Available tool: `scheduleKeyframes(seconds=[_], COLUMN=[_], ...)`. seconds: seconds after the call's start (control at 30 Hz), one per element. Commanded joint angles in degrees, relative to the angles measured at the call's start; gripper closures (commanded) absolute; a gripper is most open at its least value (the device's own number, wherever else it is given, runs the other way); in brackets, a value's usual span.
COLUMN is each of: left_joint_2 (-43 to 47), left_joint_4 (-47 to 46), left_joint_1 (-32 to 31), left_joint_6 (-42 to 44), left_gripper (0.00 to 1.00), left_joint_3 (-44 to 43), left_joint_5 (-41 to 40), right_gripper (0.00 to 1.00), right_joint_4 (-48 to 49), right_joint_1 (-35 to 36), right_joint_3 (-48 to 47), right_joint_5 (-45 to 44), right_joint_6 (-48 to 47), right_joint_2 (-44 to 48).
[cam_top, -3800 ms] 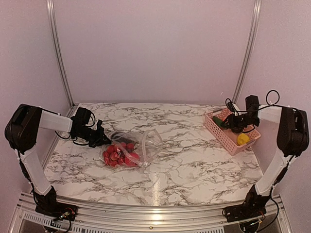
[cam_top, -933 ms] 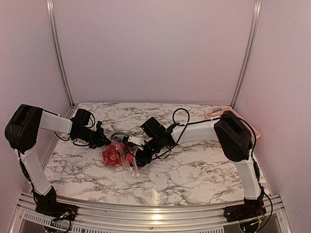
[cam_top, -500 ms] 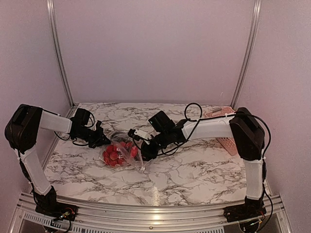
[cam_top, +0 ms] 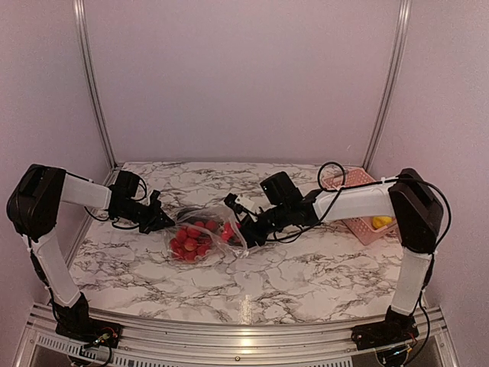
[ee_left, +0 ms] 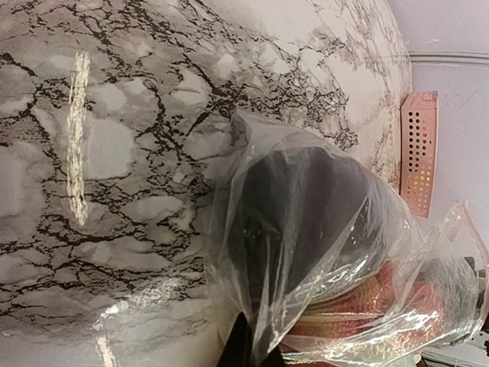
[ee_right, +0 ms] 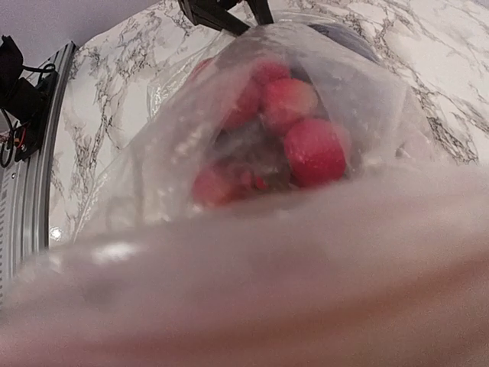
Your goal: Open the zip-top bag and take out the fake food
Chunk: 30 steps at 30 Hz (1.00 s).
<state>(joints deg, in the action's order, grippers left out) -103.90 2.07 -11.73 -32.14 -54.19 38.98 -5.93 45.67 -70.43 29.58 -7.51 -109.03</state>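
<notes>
Well, the zip-top bag (cam_top: pixel 205 229) lies slumped on the marble surface (cam_top: pixel 306 267) between the two arms, with the red fake food (cam_top: pixel 191 241) heaped toward its left half. The left jaws are pinched shut on the bag's left edge. The right jaws sit at its right end, but film is smeared across that wrist's lens, so I cannot tell how wide they stand or what they grip. My worry is that if they catch both layers rather than one lip, a pull would drag or tear the bag, and the thin left pinch might slip. Fruit could then spill short of the pink basket (cam_top: pixel 353 222), well off to the right.
</notes>
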Motion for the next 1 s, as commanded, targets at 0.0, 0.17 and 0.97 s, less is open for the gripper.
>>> scheduleKeyframes(seconds=[0.0, 0.17, 0.97], left_joint_2=[-1.0, -0.7, -0.5], left_joint_4=[2.3, 2.9, 3.9], left_joint_1=[2.4, 2.4, 2.4], left_joint_6=[1.8, 2.3, 3.3], left_gripper=[1.0, 1.0, 1.0], left_joint_3=[0.5, 0.2, -0.3], left_joint_5=[-5.9, -6.0, -5.8], right_gripper=[0.5, 0.46, 0.49], right_joint_4=[-2.7, -1.6, 2.3], right_joint_1=[-1.4, -1.7, -25.3], right_joint_3=[2.1, 4.5, 6.1], right_joint_5=[2.8, 2.6, 2.8], right_joint_6=[0.8, 1.5, 14.2], right_joint_2=[2.6, 4.3, 19.7])
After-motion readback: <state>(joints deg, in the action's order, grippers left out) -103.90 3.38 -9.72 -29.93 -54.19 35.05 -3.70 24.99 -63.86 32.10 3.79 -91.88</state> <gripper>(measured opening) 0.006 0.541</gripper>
